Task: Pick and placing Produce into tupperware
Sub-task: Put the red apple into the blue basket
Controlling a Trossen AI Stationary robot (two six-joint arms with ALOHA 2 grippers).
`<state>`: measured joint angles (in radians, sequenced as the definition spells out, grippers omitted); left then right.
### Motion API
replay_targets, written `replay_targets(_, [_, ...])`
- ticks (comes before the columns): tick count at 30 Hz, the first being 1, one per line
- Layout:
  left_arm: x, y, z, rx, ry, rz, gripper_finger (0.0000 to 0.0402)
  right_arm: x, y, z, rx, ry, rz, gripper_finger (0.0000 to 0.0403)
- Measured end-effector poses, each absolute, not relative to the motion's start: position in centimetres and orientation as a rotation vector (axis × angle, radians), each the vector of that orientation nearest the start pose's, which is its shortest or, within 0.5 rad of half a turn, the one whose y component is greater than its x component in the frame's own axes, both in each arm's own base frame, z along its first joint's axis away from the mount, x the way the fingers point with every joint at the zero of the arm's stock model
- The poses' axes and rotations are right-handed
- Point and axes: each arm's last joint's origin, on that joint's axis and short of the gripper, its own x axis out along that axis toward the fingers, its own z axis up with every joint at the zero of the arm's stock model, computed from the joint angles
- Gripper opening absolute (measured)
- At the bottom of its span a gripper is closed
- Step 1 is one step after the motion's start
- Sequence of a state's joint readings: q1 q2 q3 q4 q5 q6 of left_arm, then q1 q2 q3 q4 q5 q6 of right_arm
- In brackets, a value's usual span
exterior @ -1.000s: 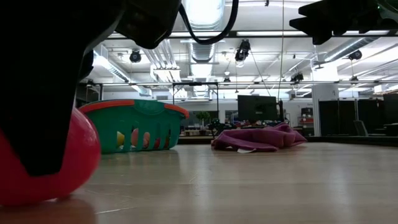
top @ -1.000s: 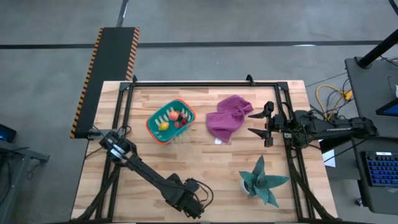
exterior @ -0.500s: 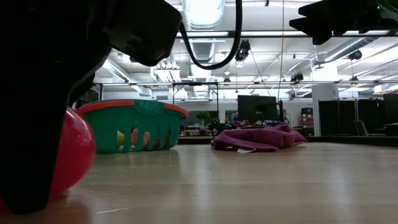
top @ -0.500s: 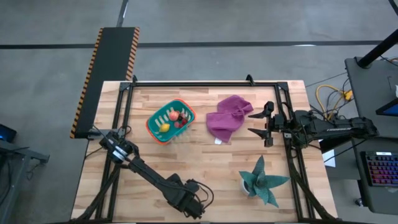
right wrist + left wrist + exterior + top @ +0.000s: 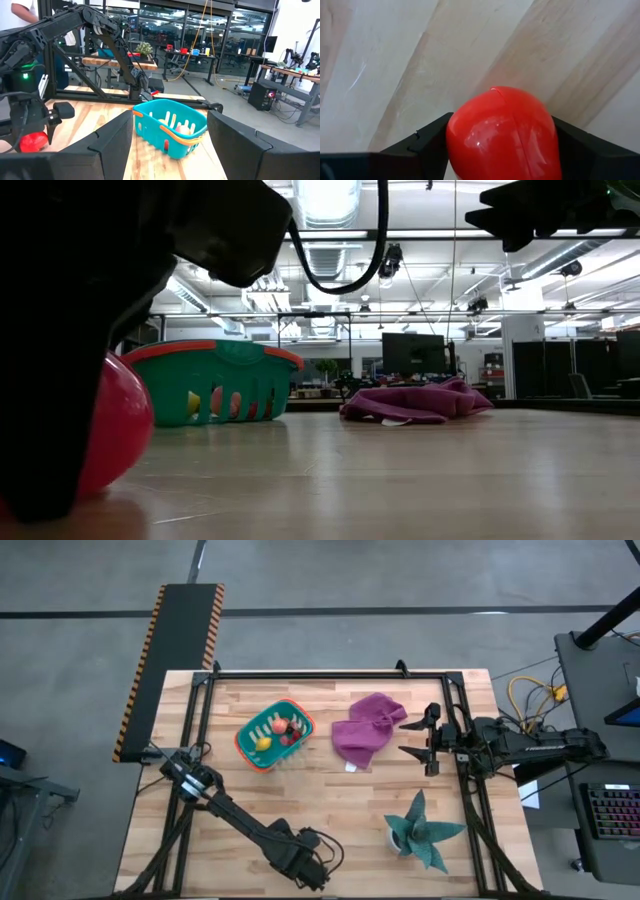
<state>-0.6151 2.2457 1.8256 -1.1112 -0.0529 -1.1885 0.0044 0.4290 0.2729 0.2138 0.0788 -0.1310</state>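
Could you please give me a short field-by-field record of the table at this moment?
left gripper: low at the table's near edge, fingers on both sides of the red ball, which sits on the table
right gripper: open, empty, beside the purple cloth
basket: teal with orange rim, holds yellow, red and dark pieces
plant: teal, near right of table

The left arm stretches low across the table, its left gripper (image 5: 501, 150) pointing down with a finger on each side of a red ball (image 5: 502, 132). The right gripper (image 5: 415, 736) hangs raised, fingers spread apart.
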Motion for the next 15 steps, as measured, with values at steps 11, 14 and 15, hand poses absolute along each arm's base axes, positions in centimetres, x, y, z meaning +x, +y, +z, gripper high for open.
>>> replay_targets(11, [35.4,-24.3,18.5,-0.429,1.446,0.449,0.0256,12.8,-0.2,24.0,-0.129,-0.053,-0.077,0.0247])
replay_targets(14, [35.3,-23.3,19.7,-0.388,1.417,0.487,0.0256,12.8,-0.2,24.0,-0.129,-0.054,-0.076,0.0247])
replay_targets(15, [35.3,-22.9,20.0,-0.372,1.406,0.491,0.0256,12.8,-0.2,24.0,-0.129,-0.055,-0.076,0.0247])
